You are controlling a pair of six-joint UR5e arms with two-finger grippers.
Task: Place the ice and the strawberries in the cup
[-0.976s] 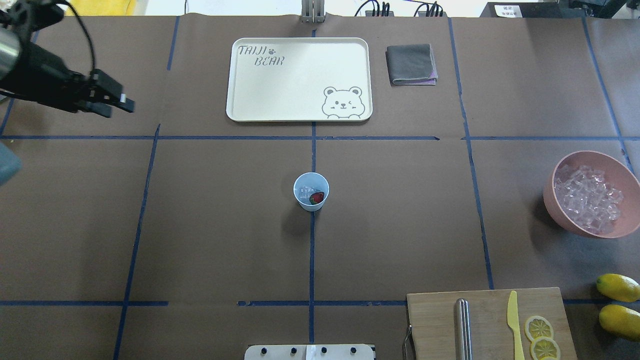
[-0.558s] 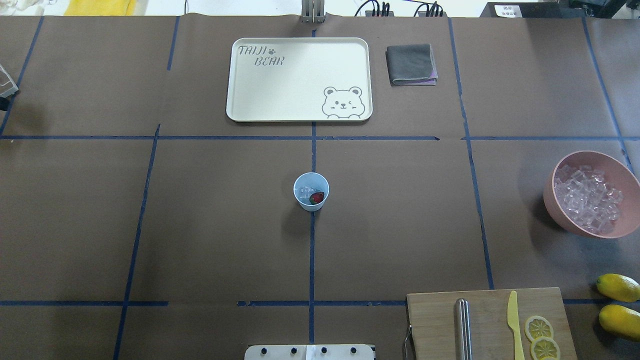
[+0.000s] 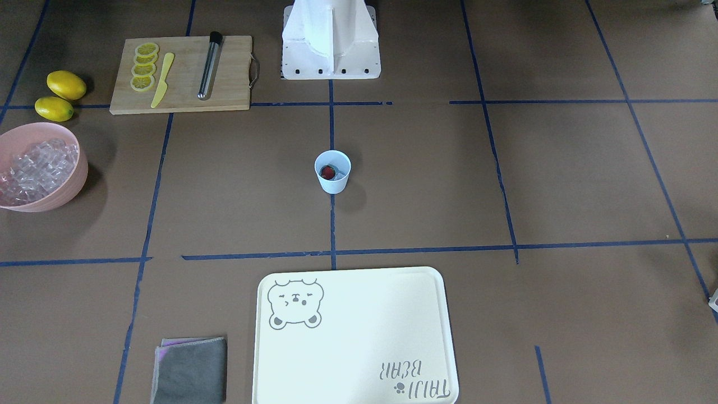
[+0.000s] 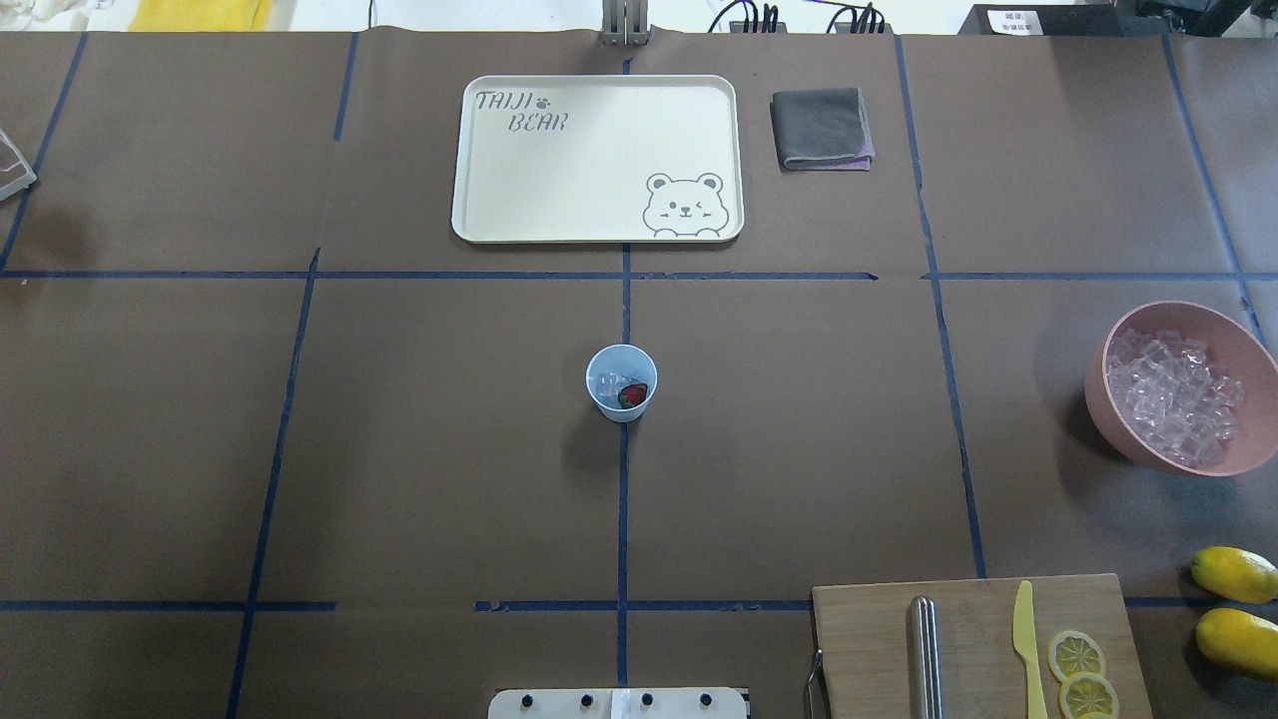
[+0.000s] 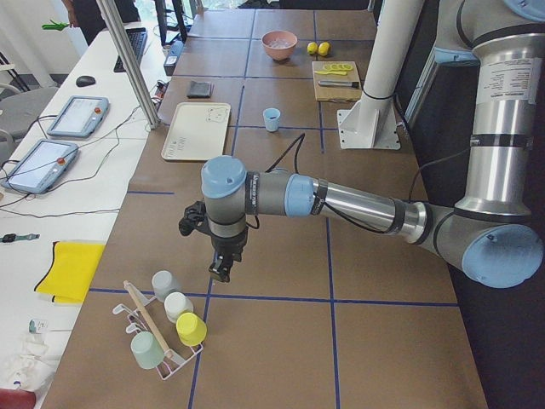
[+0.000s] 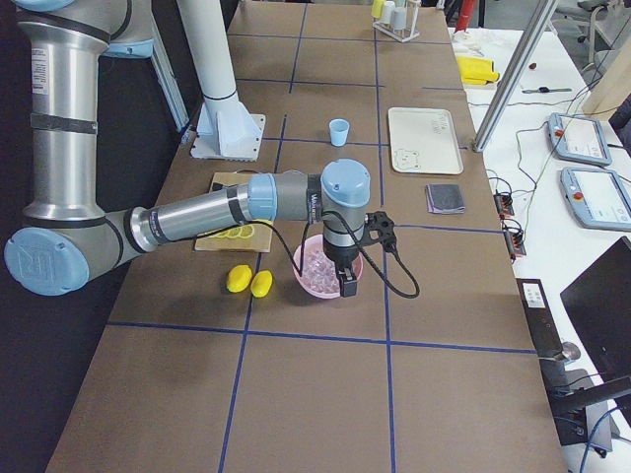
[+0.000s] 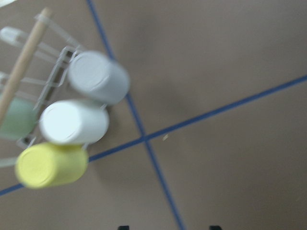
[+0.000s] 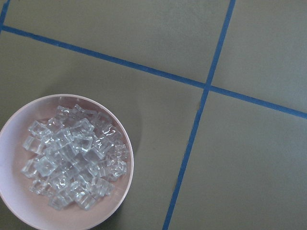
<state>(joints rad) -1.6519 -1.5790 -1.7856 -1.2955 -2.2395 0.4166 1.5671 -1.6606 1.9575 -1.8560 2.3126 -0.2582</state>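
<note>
well, the cup [image 4: 621, 382] stands upright at the middle of the table [image 4: 399, 459]. down inside it a dark red strawberry [image 4: 633, 395] lies against a few clear pieces of ice [image 4: 607, 381], so both ingredients look to be in. neither arm is near it.

the right gripper [image 6: 348, 286] hangs over the pink bowl [image 4: 1103, 419], where more cubes are heaped. it shows only from the side, so i cannot tell whether its jaws are apart or closed.

the left gripper [image 5: 221, 271] is out at the table's left end, above a rack of cups [image 5: 166, 328]. in its wrist view two dark fingertips [image 7: 123, 227] just peek in at the bottom edge, well apart with bare table between them: parted, holding nothing.

my read: filling is done, or nearly. if more ice is wanted, the next move is the right gripper's: drop into the bowl, pinch one slippery cube and carry it to the cup's small mouth. otherwise, park.
</note>
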